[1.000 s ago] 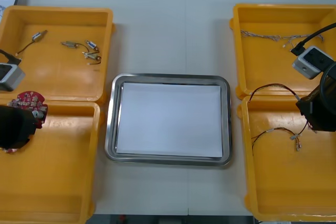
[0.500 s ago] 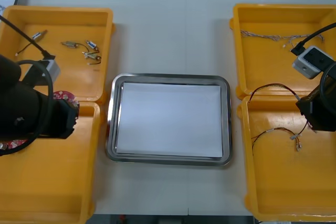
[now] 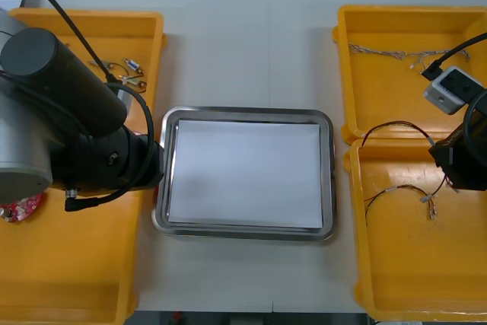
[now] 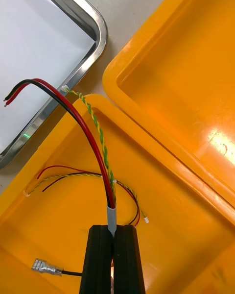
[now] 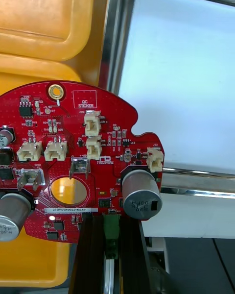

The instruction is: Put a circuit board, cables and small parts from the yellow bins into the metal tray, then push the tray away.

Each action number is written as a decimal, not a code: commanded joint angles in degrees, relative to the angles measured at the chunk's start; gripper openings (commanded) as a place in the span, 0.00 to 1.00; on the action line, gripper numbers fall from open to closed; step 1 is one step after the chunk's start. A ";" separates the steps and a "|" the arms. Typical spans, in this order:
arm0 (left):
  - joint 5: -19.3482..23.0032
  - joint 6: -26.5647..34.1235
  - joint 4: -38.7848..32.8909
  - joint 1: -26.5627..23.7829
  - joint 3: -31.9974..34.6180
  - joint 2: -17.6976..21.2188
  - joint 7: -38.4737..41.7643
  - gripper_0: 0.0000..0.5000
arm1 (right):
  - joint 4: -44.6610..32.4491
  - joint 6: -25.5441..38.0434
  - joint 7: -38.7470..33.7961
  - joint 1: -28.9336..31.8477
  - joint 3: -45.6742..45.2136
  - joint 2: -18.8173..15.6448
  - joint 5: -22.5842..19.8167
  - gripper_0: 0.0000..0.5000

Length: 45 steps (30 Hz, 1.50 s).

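The left tool (image 5: pixel 111 225) is clenched on a round red circuit board (image 5: pixel 78 157), its black fingers (image 5: pixel 91 255) pinching a green connector at the board's rim. The board stands up from the fingers with its component side to the camera. It hangs across the inner edge of the left yellow bins (image 5: pixel 44 19) and the left rim of the metal tray (image 5: pixel 115 54), which is white inside. From the front, the left arm (image 3: pixel 76 135) lies over both left bins and ends at that rim. A second red board (image 3: pixel 21 208) lies in the near left bin (image 3: pixel 76 264), at the worktop's left edge, and small metal parts (image 3: pixel 129 74) lie in the far left bin.

The right tool (image 4: pixel 115 232) is clamped on a cable bundle (image 4: pixel 112 215) at its grey sleeve. Red and black strands arch away from the fingers toward the tray's corner, with a yellow and green twisted pair beside them. Thin loose cables (image 4: pixel 73 174) lie below in the near right bin (image 4: pixel 171 215). The right arm (image 3: pixel 460 161) sits at the right edge of the worktop (image 3: pixel 243 43)
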 commanded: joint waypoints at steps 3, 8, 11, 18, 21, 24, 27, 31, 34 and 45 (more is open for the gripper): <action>-0.66 -4.05 1.65 -6.29 -6.38 1.60 -4.08 0.00 | -0.58 0.17 -2.45 -1.21 0.50 -1.74 0.44 0.00; -3.73 -7.21 2.00 -9.63 -13.50 1.51 1.10 0.00 | -0.58 0.17 -2.45 -1.21 0.50 -1.74 0.44 0.00; -5.49 -7.39 2.53 -10.86 -16.66 0.28 2.42 0.00 | -0.58 0.17 -2.45 -1.21 0.50 -1.74 0.44 0.00; -12.08 -7.30 4.90 -10.77 -21.59 -4.11 3.83 0.00 | -0.58 0.17 -2.45 -1.21 0.50 -1.74 0.44 0.00; -15.07 -7.03 6.92 -10.86 -23.87 -6.05 4.26 0.00 | -0.58 0.17 -2.45 -1.21 0.50 -1.74 0.44 0.00; -16.48 -6.95 8.94 -10.86 -24.57 -7.98 4.18 0.00 | -0.58 0.17 -2.45 -1.21 0.50 -1.74 0.44 0.00; -16.65 -6.95 10.61 -10.77 -24.66 -9.91 3.74 0.00 | -0.58 0.17 -2.45 -1.21 0.50 -1.74 0.44 0.00; -16.04 -7.12 13.07 -10.86 -24.66 -12.64 2.95 0.00 | -0.58 0.17 -2.45 -1.21 0.50 -1.74 0.44 0.00; -16.65 -7.30 14.39 -10.86 -25.81 -14.04 2.24 0.00 | -0.58 0.17 -2.45 -1.21 0.50 -1.74 0.44 0.00; -19.02 -9.23 20.81 -10.51 -30.02 -17.38 -1.98 0.00 | -0.58 0.17 -2.45 -1.21 0.50 -1.74 0.44 0.00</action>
